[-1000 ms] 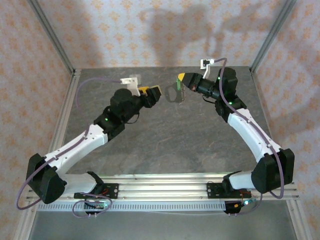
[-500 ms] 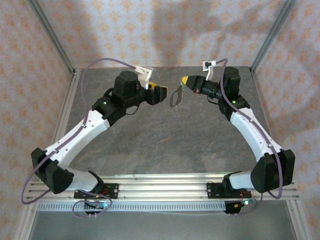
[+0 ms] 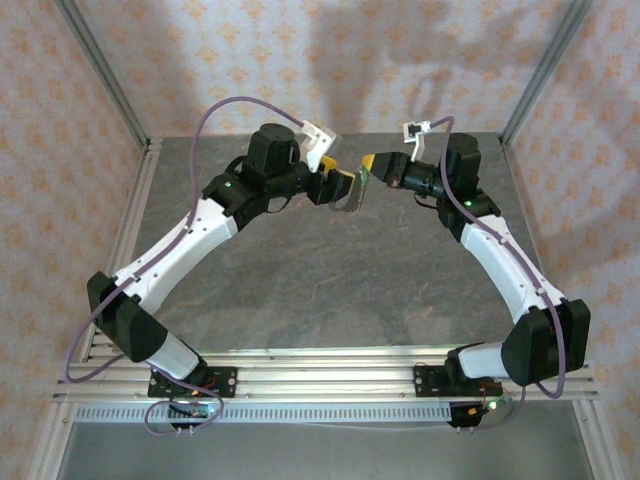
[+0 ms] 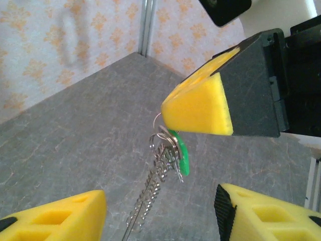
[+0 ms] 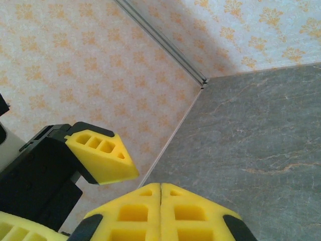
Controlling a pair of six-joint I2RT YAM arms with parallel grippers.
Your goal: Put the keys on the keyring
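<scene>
Well, starting from the bottom of the overhead view, you see both arms bolted to the metal rail. From there they lean over the grey table toward the upper middle of the frame, the left arm from the lower left and the right arm from the lower right. Their tips come close together there, above the far part of the table. Your left gripper has its jaws apart at a middle width and holds nothing. In its wrist view its yellow fingers stand in the two lower corners, and the low end of the keyring passes in the gap between them; I cannot tell if it touches them. Your right gripper is closed: in its own wrist view the two yellow pads press flat on each other. The keyring, a thin toothed strap, hangs down from the tip of this gripper, in the centre of the left wrist view. The green key hangs just under the same tip, against the top of the strap; whether it is threaded on it, I cannot tell. Behind all stands the patterned wall.
</scene>
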